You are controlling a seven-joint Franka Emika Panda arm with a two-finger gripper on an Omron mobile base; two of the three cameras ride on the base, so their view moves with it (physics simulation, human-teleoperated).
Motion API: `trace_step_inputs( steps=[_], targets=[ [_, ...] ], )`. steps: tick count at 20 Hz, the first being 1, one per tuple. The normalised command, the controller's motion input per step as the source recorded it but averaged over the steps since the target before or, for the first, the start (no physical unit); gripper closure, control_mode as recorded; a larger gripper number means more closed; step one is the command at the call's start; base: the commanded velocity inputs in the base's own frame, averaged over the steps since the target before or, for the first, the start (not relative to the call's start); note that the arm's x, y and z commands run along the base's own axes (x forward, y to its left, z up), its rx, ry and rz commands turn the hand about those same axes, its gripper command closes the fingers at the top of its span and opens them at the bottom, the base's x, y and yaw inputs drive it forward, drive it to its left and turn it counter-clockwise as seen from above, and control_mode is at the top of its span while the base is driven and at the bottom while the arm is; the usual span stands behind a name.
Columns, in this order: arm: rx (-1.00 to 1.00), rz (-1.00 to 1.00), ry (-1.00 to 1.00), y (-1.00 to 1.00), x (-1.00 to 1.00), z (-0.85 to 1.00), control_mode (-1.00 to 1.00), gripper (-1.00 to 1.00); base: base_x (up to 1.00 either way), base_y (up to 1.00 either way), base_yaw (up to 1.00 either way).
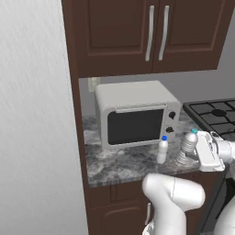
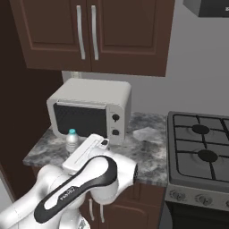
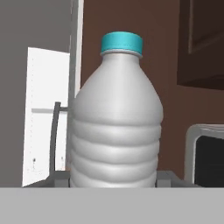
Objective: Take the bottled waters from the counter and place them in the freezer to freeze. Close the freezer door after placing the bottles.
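Since the teal-capped bottle (image 3: 116, 118) is a thin ribbed plastic shell, presumably full of water, it is judged moderately light, smooth and slippery, and liable to dent if squeezed hard. It is best taken around the ribbed middle, where the grooves resist slipping. At the right of the left base frame it is held above the counter (image 1: 124, 163), clasped by the narrowed gripper (image 1: 195, 149) at mid-body. The blue-capped bottle (image 1: 162, 149) is seen just beside it, centre frame, before the microwave (image 1: 135, 112). A stove (image 1: 215, 114) is seen at the right edge.
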Motion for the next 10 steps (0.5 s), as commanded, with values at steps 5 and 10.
trace_step_inputs(
  steps=[5, 10],
  targets=[
    [0.00, 0.09, 0.00, 0.20, -0.12, 0.13, -1.00, 1.00, 0.00, 0.00, 0.00],
    [-0.02, 0.17, 0.00, 0.12, 0.00, -0.02, -1.00, 1.00, 0.00, 0.00, 0.00]
  ],
)
